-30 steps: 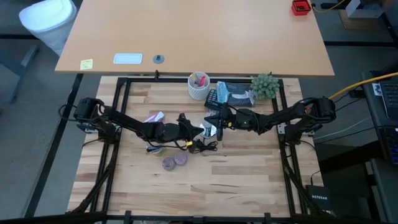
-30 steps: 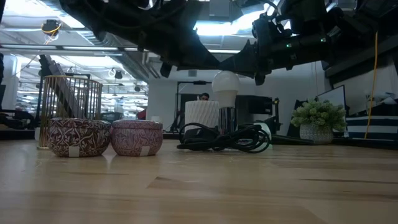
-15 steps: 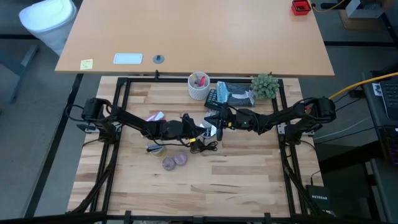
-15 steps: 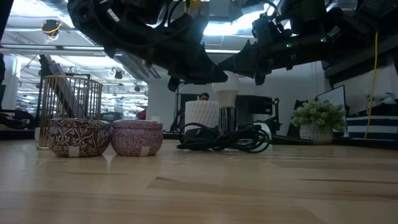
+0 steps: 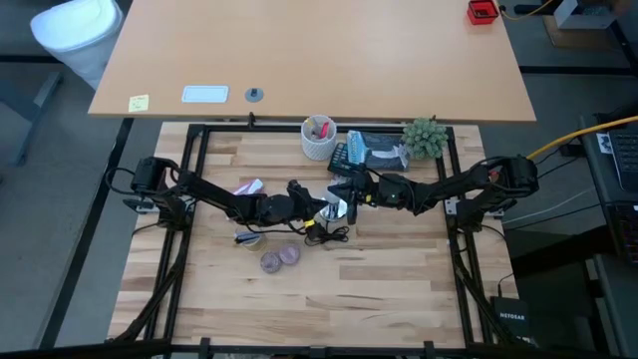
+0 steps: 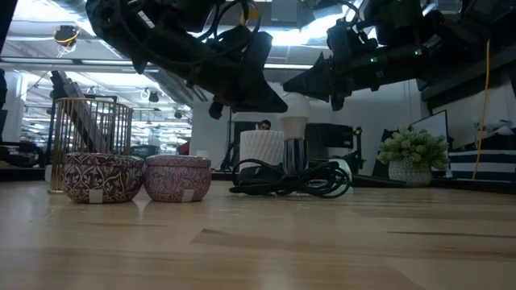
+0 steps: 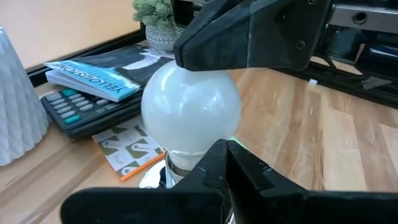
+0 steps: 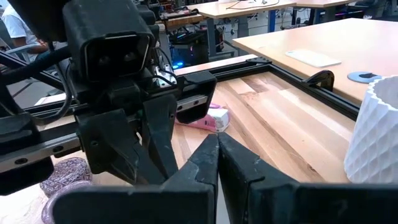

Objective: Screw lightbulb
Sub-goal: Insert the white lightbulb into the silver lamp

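**Op A:** High view, left to right: my left claw (image 5: 321,213) has sunk a little over the past second and now sits just beside the lightbulb (image 5: 339,208), mid-counter (image 5: 399,289). A second ago it hung slightly higher.

**Op B:** Fingers?

**Op A:** Pressed together, holding nothing. In the left wrist view the lightbulb (image 7: 190,111) stands upright in its socket right ahead of the closed tips, not between them.

**Op B:** And the right side?

**Op A:** My right claw (image 5: 351,194) hasn't shifted; it hovers just beside the bulb from the other side, fingers also shut and empty. In the low view the lightbulb (image 6: 293,113) shows between both arms, above the black cable (image 6: 292,179).

**Op B:** Meaning?

**Op A:** I judge that I'm only at the approach; the left claw must part before any twisting.
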Motion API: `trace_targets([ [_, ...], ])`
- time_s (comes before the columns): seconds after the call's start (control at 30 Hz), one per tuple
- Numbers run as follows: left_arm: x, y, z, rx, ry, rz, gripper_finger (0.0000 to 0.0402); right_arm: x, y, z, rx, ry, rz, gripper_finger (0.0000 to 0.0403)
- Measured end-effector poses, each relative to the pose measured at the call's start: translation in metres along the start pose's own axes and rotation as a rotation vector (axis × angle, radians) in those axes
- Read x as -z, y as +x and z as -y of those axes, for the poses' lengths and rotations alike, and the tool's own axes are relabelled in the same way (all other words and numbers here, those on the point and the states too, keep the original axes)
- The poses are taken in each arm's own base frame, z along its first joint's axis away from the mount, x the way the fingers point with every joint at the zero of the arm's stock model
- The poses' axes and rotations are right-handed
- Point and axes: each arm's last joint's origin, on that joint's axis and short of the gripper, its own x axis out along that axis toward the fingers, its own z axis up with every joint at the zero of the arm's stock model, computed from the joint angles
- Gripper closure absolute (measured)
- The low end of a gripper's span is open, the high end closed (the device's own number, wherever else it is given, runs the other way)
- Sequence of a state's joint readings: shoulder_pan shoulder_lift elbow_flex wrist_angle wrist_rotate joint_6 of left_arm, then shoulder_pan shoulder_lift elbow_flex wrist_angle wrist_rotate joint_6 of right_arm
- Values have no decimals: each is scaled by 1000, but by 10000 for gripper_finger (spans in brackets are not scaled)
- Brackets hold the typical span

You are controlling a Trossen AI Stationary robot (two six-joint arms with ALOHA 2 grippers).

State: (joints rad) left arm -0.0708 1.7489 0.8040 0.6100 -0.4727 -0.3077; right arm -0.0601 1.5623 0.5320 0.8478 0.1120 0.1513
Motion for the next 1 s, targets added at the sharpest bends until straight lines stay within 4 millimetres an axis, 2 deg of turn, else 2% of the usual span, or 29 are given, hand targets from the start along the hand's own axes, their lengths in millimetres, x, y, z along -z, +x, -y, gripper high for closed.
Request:
trace_targets([
  [0.53, 3, 0, -4, -128, -9, 8, 401, 0, 0, -1, -14, 0, -2, 388],
  [1.0, -3, 7, -22, -212, 17, 29, 401, 1, 0, -1, -26, 0, -8, 388],
])
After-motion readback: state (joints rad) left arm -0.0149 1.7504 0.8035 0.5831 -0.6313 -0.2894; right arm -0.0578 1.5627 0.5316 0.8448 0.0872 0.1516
